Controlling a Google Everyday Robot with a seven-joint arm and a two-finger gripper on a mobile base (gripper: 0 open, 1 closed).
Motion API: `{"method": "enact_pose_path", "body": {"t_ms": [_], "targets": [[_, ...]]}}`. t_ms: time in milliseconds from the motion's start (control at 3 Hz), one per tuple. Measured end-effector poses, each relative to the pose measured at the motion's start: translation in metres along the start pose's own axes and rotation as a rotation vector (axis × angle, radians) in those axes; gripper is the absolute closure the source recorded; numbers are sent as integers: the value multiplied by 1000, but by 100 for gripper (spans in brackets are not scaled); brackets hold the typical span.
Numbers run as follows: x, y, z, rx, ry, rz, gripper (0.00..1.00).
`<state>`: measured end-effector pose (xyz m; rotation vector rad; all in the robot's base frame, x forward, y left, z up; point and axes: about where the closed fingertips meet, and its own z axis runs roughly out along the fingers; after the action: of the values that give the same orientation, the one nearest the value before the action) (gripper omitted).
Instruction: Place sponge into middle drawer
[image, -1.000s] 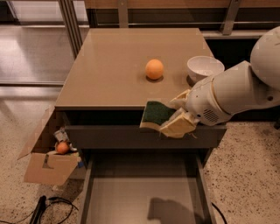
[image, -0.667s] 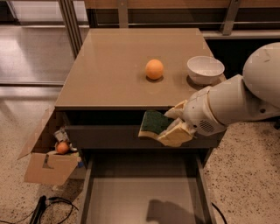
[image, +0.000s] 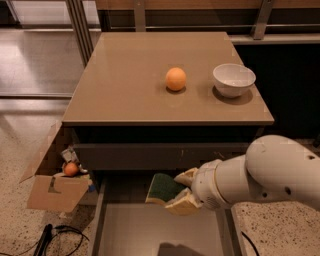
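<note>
My gripper is shut on the sponge, a small piece with a dark green face and a pale yellow base. It holds the sponge tilted, in front of the cabinet and just above the back part of the open middle drawer. The drawer is pulled out toward the camera and its smooth grey floor shows below the sponge. My white arm comes in from the right.
An orange and a white bowl stand on the brown cabinet top. A cardboard box with small items stands on the floor at the left. Cables lie on the floor at the lower left.
My gripper has come down with the sponge, from level with the cabinet's upper front to just above the open drawer.
</note>
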<state>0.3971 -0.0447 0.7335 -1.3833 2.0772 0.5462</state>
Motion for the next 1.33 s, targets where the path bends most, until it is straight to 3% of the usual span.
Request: {"method": "enact_pose_path", "body": {"t_ms": [333,667,1000,1333], "targets": [[43,23,53,-14,6,42,100],[71,15,100,4,22,49,100],[106,-40,165,43,55,51,100],[106,-40,165,43,55,51,100]]}}
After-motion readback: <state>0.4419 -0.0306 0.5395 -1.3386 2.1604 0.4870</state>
